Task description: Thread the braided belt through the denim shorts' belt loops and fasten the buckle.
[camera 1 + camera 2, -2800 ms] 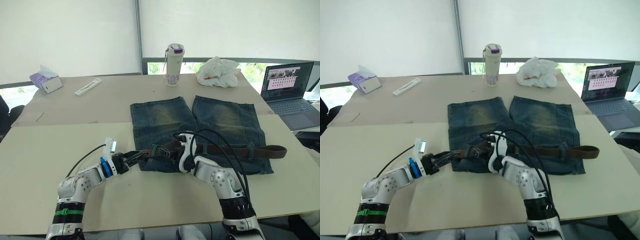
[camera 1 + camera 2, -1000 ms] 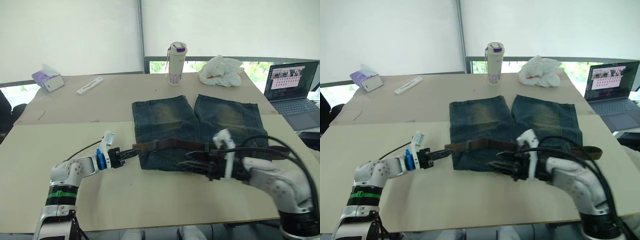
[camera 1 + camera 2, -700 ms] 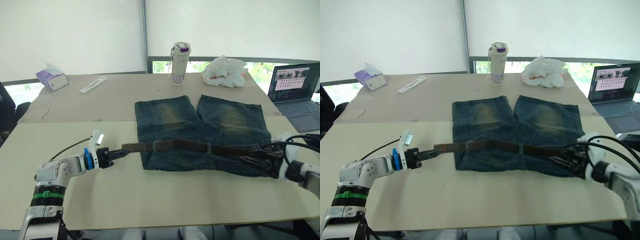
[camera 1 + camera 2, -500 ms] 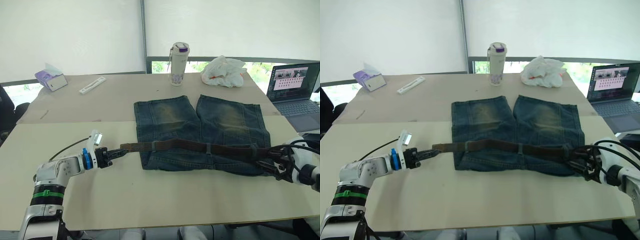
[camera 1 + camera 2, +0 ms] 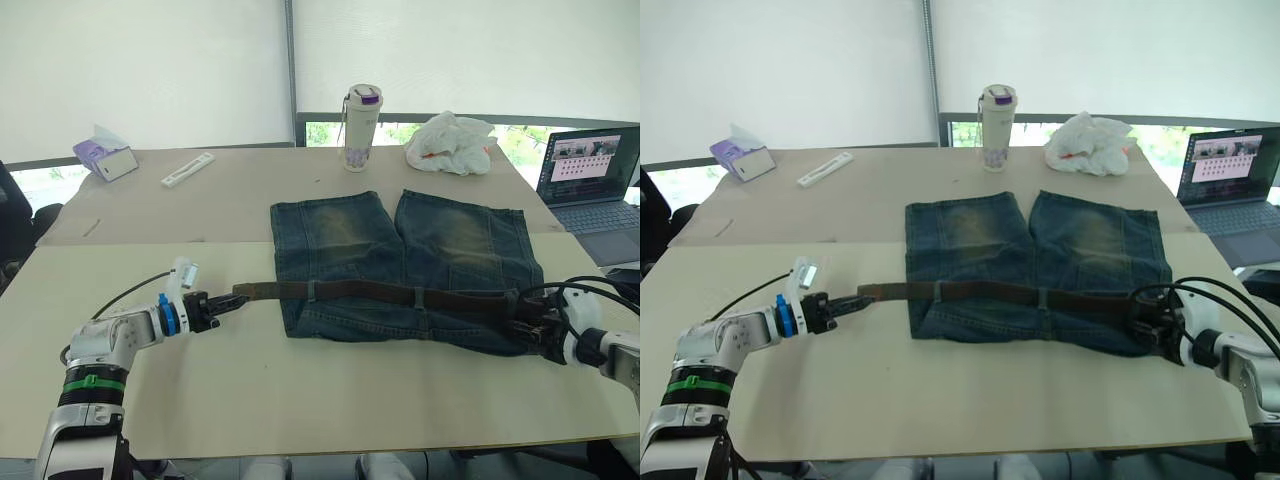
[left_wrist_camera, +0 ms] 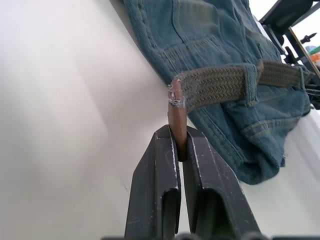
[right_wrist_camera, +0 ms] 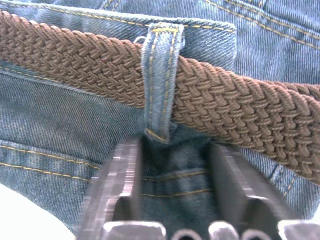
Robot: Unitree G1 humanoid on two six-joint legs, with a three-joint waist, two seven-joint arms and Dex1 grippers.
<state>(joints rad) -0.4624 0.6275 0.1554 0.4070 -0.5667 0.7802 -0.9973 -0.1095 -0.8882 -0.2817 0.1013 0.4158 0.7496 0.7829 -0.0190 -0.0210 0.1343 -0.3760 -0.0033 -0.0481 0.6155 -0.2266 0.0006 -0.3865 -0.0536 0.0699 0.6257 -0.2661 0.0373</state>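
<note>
Left gripper (image 6: 181,150): clamped on the belt (image 5: 380,292) tip, left of the shorts (image 5: 410,265).
Right gripper (image 7: 172,150): fingers apart, straddling a loop (image 7: 159,85) at the shorts' right edge.
Writing: none readable.

The braided belt (image 5: 400,295) has been drawn further left through the belt loops (image 7: 159,82) by the left gripper (image 5: 212,309). The right gripper (image 5: 528,327) has been moved to the shorts' right edge.

No legible text or labels.
The laptop (image 5: 585,175) screen shows content and the bottle (image 5: 361,128) carries a purple pattern, yet no word, brand or number on either can be read.
</note>
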